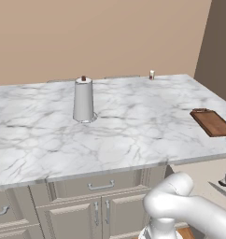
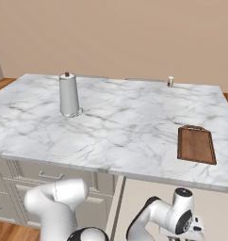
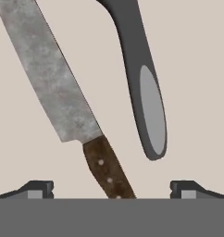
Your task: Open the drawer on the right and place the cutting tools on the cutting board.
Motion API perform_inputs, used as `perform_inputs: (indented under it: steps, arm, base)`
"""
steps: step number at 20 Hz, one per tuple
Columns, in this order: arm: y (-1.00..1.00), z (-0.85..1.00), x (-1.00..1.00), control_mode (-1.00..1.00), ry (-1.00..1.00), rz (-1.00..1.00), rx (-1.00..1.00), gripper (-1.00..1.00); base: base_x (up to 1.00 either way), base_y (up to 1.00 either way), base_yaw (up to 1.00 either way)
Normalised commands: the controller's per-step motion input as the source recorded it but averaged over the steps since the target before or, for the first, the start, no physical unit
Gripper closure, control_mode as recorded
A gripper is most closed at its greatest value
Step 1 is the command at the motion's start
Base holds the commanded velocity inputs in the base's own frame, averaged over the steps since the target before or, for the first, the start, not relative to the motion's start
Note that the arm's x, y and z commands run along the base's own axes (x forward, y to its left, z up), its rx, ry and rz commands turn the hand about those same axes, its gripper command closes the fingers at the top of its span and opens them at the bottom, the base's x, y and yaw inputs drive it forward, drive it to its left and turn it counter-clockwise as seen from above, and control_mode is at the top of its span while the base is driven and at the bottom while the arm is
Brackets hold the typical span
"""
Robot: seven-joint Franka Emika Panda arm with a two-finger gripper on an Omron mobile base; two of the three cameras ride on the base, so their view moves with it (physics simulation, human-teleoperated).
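Now open gripper (image 3: pixel 111 189) over knife (image 3: pixel 67 99), drawer (image 3: pixel 197 69)

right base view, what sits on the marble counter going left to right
tall paper towel roll → small cup at the far edge → cutting board
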Motion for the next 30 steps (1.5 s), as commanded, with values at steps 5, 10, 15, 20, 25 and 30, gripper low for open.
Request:
perform_inputs:
  steps: [5,10,15,20,25,30]
  arm:
    - [-0.14,-0.16,0.00,-1.00,0.00,0.00,0.00,-1.00]
    - [0.00,-0.18,-0.09,-1.00,0.00,0.00,0.00,-1.00]
    - [0.00,-0.29,-0.03,-1.00,0.00,0.00,0.00,-1.00]
    - [0.00,-0.30,0.00,-1.00,0.00,0.00,0.00,-1.00]
    - [0.00,-0.01,0.00,-1.00,0.00,0.00,0.00,-1.00]
    - [0.00,0.00,0.00,-1.00,0.00,0.00,0.00,1.00]
  base:
    - [0.00,0.00,0.00]
    - [0.00,0.00,0.00]
    - [0.00,0.00,0.00]
    - [0.00,0.00,0.00]
    - [0.00,0.00,0.00]
    - [0.00,0.00,0.00]
